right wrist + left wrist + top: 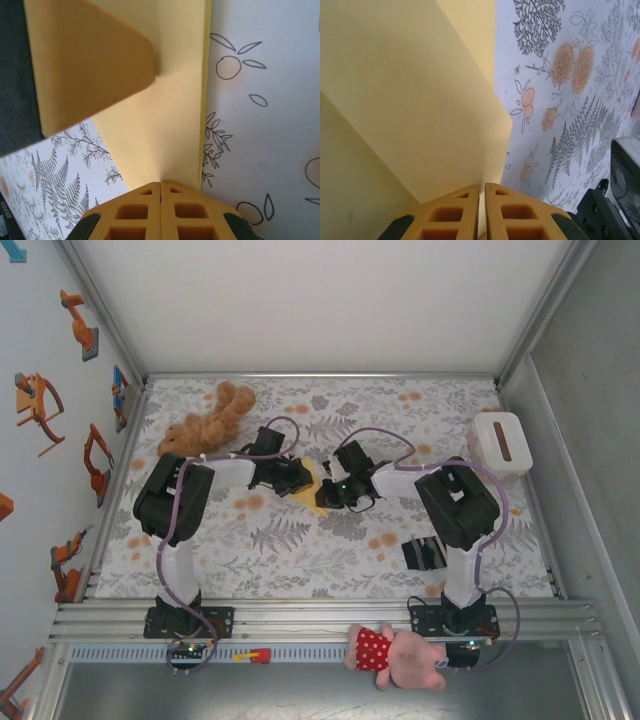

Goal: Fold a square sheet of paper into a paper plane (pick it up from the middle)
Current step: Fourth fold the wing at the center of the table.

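The pale-yellow sheet of paper (316,502) hangs folded between my two grippers at the middle of the floral table (300,560). In the left wrist view its creased layers (410,100) run down into my left gripper (481,186), whose orange jaws stand slightly open around a thin edge of it. My right gripper (161,184) is shut on the opposite end of the paper (170,115), and one orange finger (90,60) of the left gripper lies against the sheet there. From above, the left gripper (303,483) and right gripper (330,492) almost touch and hide most of the paper.
A brown teddy (205,425) lies at the back left. A white box with a brown slot (500,443) stands at the back right. A small black object (424,553) rests near the right arm's base, and a pink plush in a red dress (395,655) lies on the front rail.
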Action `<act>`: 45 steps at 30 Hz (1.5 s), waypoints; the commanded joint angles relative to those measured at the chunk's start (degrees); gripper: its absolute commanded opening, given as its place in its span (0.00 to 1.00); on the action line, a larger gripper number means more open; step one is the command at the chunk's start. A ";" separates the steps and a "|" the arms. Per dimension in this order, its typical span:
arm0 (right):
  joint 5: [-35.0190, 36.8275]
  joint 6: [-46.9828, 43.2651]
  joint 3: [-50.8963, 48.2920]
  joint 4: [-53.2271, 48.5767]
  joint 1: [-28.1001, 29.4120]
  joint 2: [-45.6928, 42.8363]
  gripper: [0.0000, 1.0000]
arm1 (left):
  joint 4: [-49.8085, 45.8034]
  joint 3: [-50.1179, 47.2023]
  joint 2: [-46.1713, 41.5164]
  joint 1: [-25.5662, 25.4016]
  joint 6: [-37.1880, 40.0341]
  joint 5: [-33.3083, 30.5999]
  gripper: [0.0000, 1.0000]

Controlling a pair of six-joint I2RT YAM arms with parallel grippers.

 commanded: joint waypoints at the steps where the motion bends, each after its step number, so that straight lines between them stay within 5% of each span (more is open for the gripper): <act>1: 4.97 -0.76 -1.51 -7.13 0.36 3.51 0.05 | -0.96 1.17 1.16 0.66 0.11 -1.29 0.12; 22: 5.66 -0.53 -1.78 -7.65 0.40 3.76 0.03 | -3.31 1.20 2.73 1.54 0.23 -3.36 0.11; 36: 5.75 8.11 -2.67 3.04 -1.00 -9.98 0.13 | -3.27 0.14 3.75 1.73 0.37 -3.54 0.09; 45: 1.04 9.29 -0.03 5.36 -0.67 -4.00 0.03 | -3.23 -0.06 4.01 1.82 0.15 -3.35 0.09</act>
